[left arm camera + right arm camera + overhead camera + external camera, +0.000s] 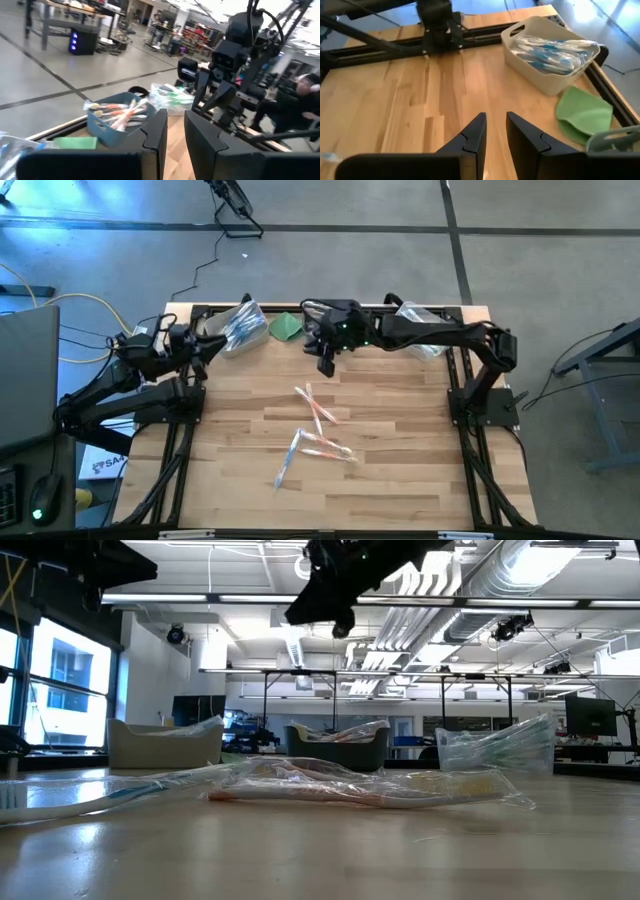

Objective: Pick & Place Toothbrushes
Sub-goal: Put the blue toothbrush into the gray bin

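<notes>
High view: several toothbrushes (pixel 318 412) in clear wrappers are scattered loose on the middle of the wooden table (pixel 400 480). A white bin (pixel 240 326) of wrapped brushes is set at the far edge toward the left, a second bin (pixel 420 330) at the far edge toward the right, and a folded green cloth (pixel 287 326) lies between them. The left gripper (pixel 205 358) is held at the table's far left, just beside the white bin. The right gripper (pixel 325 363) is hung above the wood near the cloth, clear of the loose brushes.

Low view: wrapped toothbrushes (pixel 380 785) are seen lying flat on the tabletop; one arm's gripper (pixel 335 610) is raised high above them.

Left wrist view: the left gripper (pixel 176 132) has its fingers parted by a narrow gap, with nothing between them. A blue bin (pixel 120 120) of orange-handled brushes is visible beyond.

Right wrist view: the right gripper (pixel 495 131) is likewise slightly parted and empty, over bare wood. The white bin (pixel 547 50) of blue brushes stands beside the green cloth (pixel 582 115).
</notes>
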Robot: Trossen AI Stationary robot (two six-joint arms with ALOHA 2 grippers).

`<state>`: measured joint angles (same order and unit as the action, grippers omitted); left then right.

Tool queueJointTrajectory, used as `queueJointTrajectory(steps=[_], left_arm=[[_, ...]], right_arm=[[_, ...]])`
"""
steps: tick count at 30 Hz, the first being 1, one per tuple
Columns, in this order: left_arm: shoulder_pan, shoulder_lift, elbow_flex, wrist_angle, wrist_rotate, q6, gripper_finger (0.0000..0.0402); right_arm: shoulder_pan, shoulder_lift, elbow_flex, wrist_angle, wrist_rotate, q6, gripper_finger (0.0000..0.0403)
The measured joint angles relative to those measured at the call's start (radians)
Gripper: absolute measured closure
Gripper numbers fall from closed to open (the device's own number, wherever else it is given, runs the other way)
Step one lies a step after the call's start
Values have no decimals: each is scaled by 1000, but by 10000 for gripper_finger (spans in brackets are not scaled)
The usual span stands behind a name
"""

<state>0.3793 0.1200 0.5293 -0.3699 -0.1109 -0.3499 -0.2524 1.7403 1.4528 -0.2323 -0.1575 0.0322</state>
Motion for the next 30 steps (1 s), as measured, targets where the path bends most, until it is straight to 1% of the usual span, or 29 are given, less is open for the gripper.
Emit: queueJointTrajectory(steps=[5,11,17,21,25,28,30], left_arm=[[0,0,0,0,7,-52,339],[0,14,0,13,12,-78,339],[0,87,0,31,-3,-88,339],[0,175,0,58,-21,-109,339],[-3,278,0,161,9,-112,339],[-29,349,0,228,15,-112,339],[-58,390,0,263,0,-112,339]], right_arm=[[3,-41,1,-22,3,-19,347],[-14,-95,0,-57,-6,-118,372],[-78,-169,-6,-147,-112,-155,386],[-111,-224,-66,-153,-162,-161,388],[-144,-282,-158,-124,-190,-161,389],[-171,-329,-233,-92,-191,-144,389],[-189,-361,-281,-63,-193,-128,389]])
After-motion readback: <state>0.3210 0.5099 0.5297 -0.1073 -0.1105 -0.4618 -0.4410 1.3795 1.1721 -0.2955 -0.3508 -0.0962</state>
